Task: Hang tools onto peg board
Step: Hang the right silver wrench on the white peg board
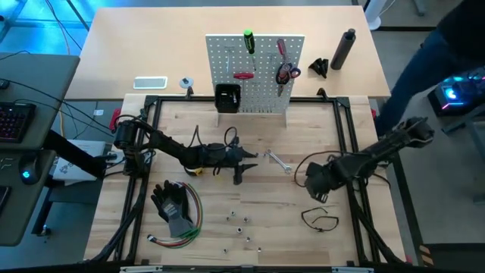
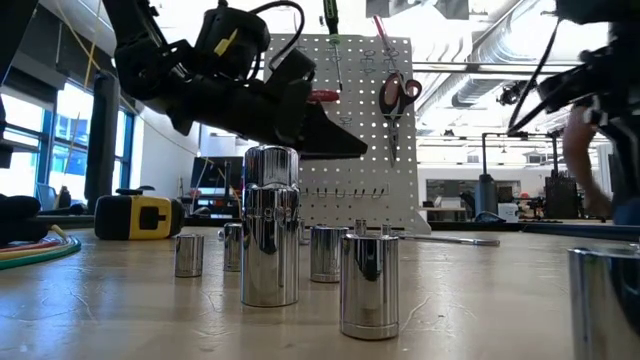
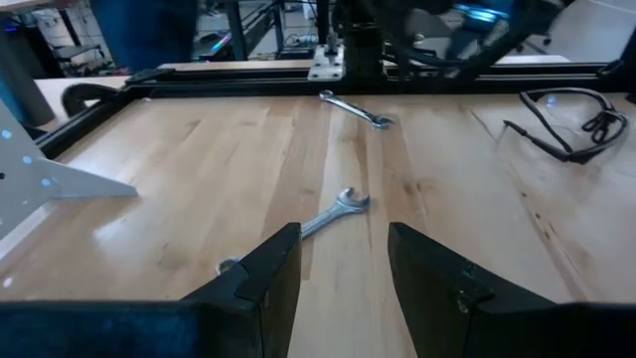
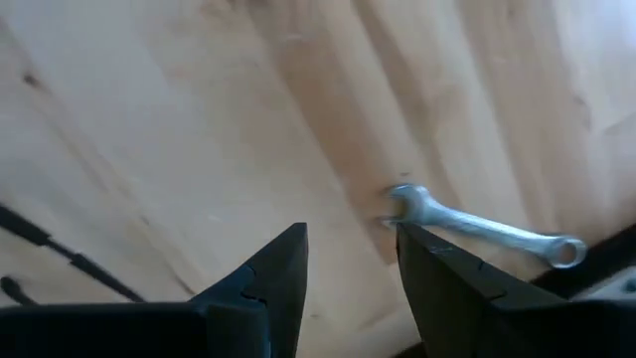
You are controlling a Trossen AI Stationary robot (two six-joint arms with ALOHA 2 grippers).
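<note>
The light wooden tabletop carries the square white perforated peg board upright at its far edge, a small black bin on its front. A green-handled screwdriver, a red-handled screwdriver and red-handled scissors hang on it.

The left arm stretches low across the table from the left side. The left gripper sits near the table's middle, its fingers parted with nothing between them; a silver wrench lies on the wood just ahead of them. The right arm folds in from the right. The right gripper is angled down over the table, its fingers apart and empty. A second silver wrench lies just beyond them, its far end beside a dark bar.

In the low view the left arm's body hides part of the board. A yellow tape measure stands at the left. A thin black loop lies near the right arm. Small chrome sockets are scattered at the front, too small to read from above.
</note>
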